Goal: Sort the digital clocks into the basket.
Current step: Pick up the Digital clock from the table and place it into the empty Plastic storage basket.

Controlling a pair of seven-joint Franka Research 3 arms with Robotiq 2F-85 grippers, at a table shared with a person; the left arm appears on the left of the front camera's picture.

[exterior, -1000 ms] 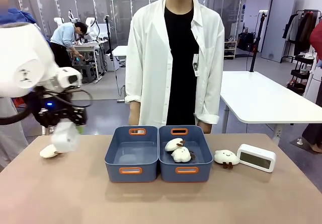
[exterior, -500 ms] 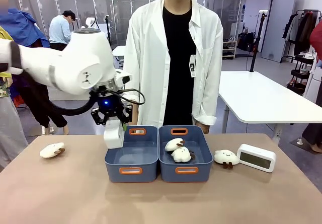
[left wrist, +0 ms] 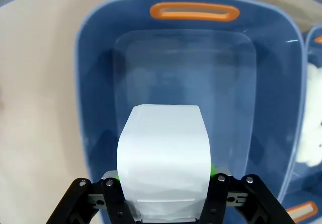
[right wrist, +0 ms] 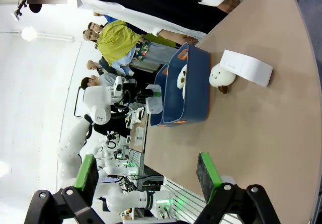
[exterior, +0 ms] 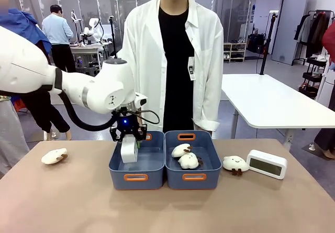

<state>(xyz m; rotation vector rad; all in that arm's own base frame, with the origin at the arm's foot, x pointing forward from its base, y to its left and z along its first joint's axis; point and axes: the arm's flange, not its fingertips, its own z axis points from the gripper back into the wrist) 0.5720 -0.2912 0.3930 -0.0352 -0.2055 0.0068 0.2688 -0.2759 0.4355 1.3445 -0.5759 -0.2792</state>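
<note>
Two digital clocks, two baskets. The left gripper (exterior: 129, 140) has travelled toward 3 o'clock: a second ago it hung near the table's (exterior: 167, 212) left edge, half a second ago over the left basket's (exterior: 118, 170) left rim, and now it hangs above that basket's interior. Its fingers stay clamped on the upper end of one digital clock (exterior: 129, 153), which dips between the basket's walls; whether it touches the floor cannot be told.

The left wrist view adds the bare basket (left wrist: 90, 83) floor beyond the clock (left wrist: 163, 153) and the green pads (left wrist: 213, 170) of the gripper (left wrist: 164, 173) pressing its two sides. The front view adds the second digital clock (exterior: 267, 164) on the table at 3 o'clock of the right basket (exterior: 207, 173), just beside a plush toy (exterior: 235, 163). The right wrist view shows the right gripper (right wrist: 146, 176) with jaws spread and nothing between them, and that second clock (right wrist: 246, 68) farther off.

The held clock's long axis is vertical, with a plain white face toward the front camera. The second clock's long axis runs 9 to 3 o'clock, screen toward the robot.
</note>
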